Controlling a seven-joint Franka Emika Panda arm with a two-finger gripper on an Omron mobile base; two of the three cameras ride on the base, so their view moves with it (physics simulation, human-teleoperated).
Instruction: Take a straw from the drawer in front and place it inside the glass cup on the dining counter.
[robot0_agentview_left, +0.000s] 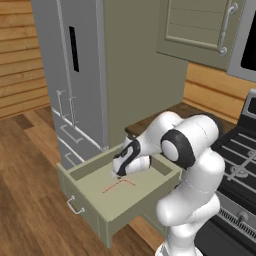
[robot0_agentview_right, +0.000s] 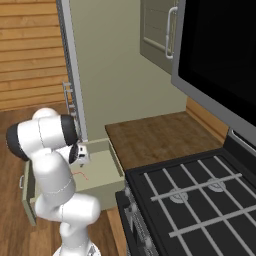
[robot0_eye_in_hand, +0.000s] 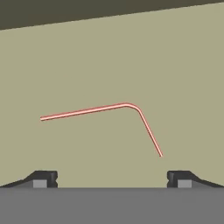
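Fingertips at bottom of hand view, spread wide, nothing between them. Gripper hangs over open drawer, pointing down at floor of drawer. Straw lies flat on drawer floor, bent: long leg runs roughly parallel to line between tips, short leg angles back toward right-hand tip. Straw sits just ahead of jaws, not yet between them. Left base view: straw just beside gripper, height gap hard to judge. Likely next: shift forward over short leg, descend, close across it.
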